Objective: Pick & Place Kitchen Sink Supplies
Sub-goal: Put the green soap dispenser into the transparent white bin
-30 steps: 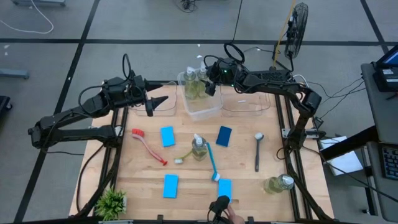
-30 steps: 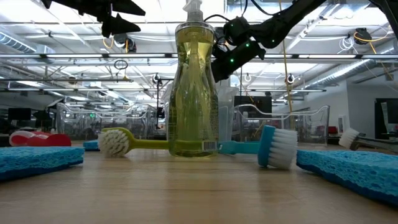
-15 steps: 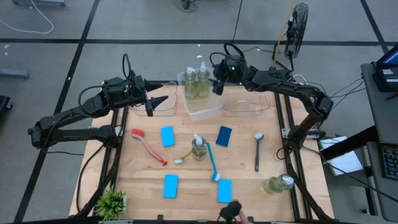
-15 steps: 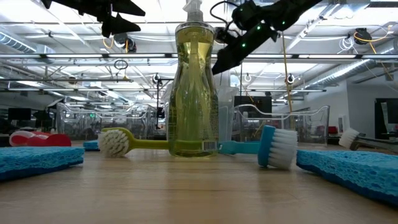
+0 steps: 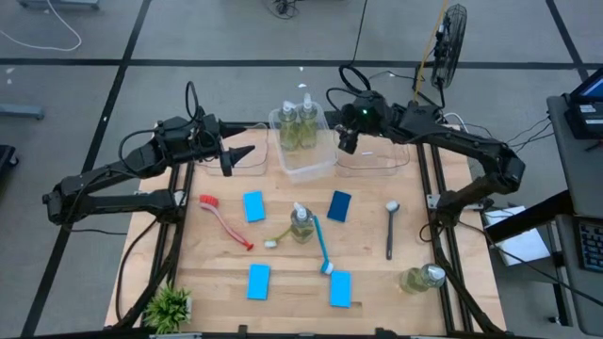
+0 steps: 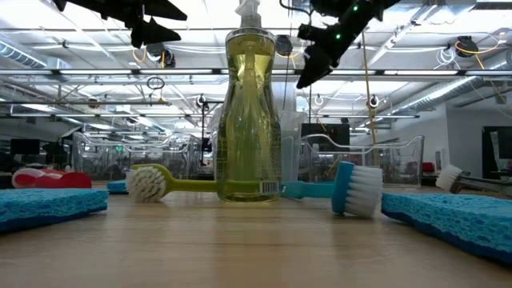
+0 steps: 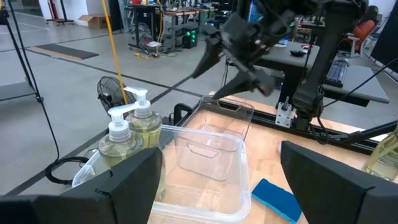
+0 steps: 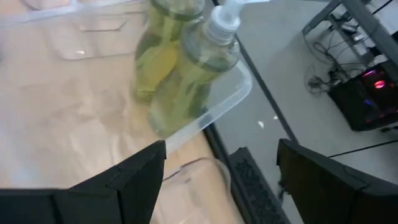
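Apparently empty right end effector, near bin

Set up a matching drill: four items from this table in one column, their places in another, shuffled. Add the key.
Items
1. potted plant
2. red brush
3. grey brush
4. upright pump bottle

Places
A. standing in the near right corner
B. right of the dark blue sponge
C. near left corner
D. left of a blue sponge

Pairs: 1-C, 2-D, 3-B, 4-A

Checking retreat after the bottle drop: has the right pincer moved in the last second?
Yes. In the high view the right pincer has shifted right, off the middle bin holding two bottles, toward the right bin.
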Robot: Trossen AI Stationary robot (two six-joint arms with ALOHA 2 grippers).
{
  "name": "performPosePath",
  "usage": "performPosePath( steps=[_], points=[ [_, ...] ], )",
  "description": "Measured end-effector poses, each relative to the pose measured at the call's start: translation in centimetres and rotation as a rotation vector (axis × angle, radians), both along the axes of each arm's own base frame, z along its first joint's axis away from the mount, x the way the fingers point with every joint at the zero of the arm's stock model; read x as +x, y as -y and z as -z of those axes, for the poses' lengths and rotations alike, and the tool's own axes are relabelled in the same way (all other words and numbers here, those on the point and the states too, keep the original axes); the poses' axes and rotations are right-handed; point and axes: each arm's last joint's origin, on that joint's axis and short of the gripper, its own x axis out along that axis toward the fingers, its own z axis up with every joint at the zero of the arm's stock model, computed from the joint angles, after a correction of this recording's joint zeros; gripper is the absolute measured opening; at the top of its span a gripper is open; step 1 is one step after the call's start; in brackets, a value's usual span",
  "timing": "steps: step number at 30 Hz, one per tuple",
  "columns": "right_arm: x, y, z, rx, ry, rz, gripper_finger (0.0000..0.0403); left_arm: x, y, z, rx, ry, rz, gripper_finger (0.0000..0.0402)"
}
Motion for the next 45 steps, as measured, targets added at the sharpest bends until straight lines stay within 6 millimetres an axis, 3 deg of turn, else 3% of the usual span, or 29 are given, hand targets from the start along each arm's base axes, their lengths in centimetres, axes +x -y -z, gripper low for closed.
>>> performPosePath(
  steps=[9, 16, 24, 32, 39, 45],
  points=[
    [-2.7, -3.5, -1.9, 0.108, -0.001, 0.011, 0.0295, 0.0, 0.0, 0.0, -0.02, 0.008, -0.011, 0.0308],
    [-5.4, -6.2, -3.2, 0.171, -0.02, -0.002, 0.0295, 0.0, 0.0, 0.0, -0.092, 0.032, -0.008, 0.032],
    [-7.8, -9.4, -4.3, 0.317, 0.009, -0.138, 0.0295, 0.3, 1.0, 0.6, -0.099, -0.037, 0.147, 0.0325],
    [-9.3, -10.8, -5.2, 0.347, 0.053, -0.164, 0.0295, 0.8, 2.3, 0.5, -0.08, -0.027, 0.238, 0.0308],
    [-9.8, -11.7, -4.1, 0.288, 0.026, -0.265, 0.0295, 1.2, 4.3, 0.6, -0.08, -0.042, 0.351, 0.0311],
    [-11.4, -12.1, -2.1, 0.303, 0.195, -0.3, 0.0295, 1.5, 5.7, 0.6, -0.082, -0.046, 0.429, 0.0325]
  ],
)
